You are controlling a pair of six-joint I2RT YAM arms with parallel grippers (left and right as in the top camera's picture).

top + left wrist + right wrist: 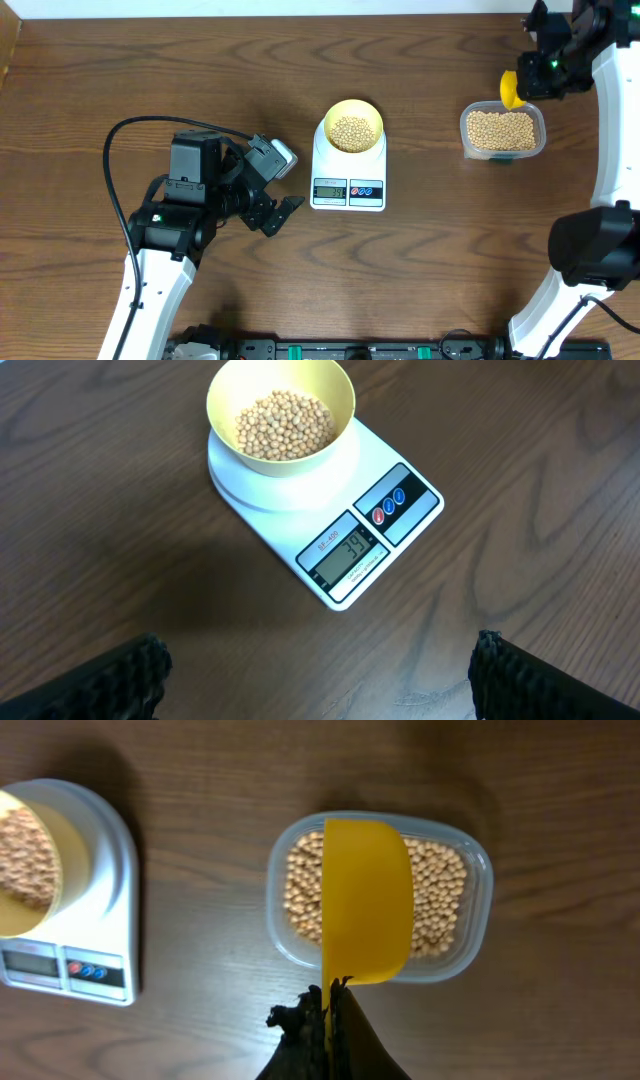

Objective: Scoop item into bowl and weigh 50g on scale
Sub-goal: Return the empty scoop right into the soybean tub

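The pale yellow bowl (354,127) holds tan beans (352,132) and stands on the white scale (348,187). In the left wrist view the bowl (282,396) sits on the scale (400,510), whose display reads 39. My right gripper (535,70) is shut on the handle of a bright yellow scoop (509,89) and holds it above the clear tub of beans (502,131); in the right wrist view the scoop (366,900) hangs over the tub (455,890). My left gripper (280,200) is open and empty, left of the scale.
A black cable (125,140) loops over the table left of the left arm. The right arm's white link (608,120) runs down the right edge. A black rail (340,350) lies along the front edge.
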